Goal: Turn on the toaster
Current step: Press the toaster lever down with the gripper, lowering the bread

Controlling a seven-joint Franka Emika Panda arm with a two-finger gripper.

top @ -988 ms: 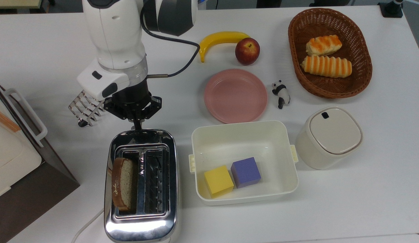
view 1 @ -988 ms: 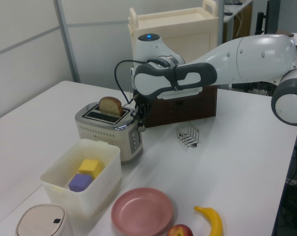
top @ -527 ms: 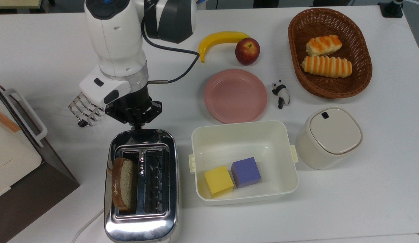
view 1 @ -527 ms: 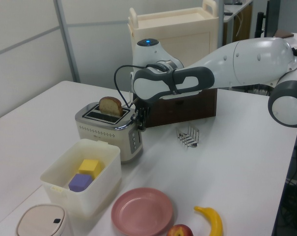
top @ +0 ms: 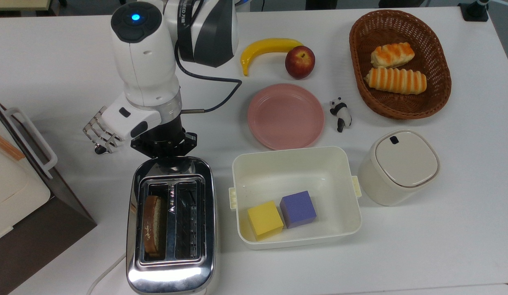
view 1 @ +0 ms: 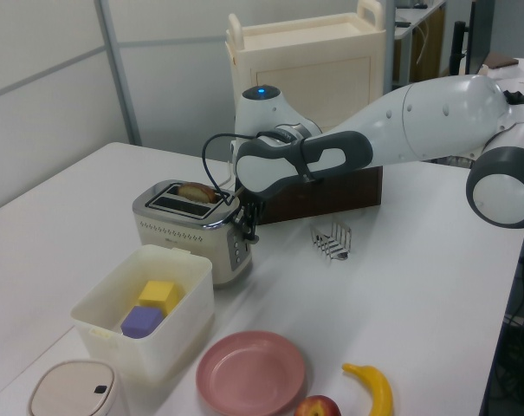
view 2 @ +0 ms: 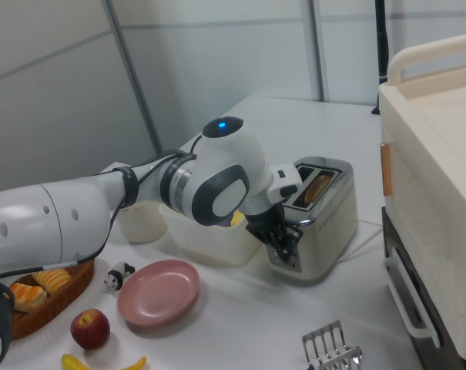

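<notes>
Chrome toaster (top: 171,229) stands at the near left of the top view, a bread slice (top: 152,231) sunk low in its left slot. White tub (top: 295,164) sits just to its right in the top view, holding a yellow cube (top: 265,220) and a purple cube (top: 298,209). Pink plate (top: 285,116), banana (top: 267,48) and apple (top: 299,62) lie farther back. Wire rack (top: 99,132) rests left of the arm. Gripper (view 1: 248,230) presses against the toaster's far end at the lever side, in the left view; its fingers are shut.
</notes>
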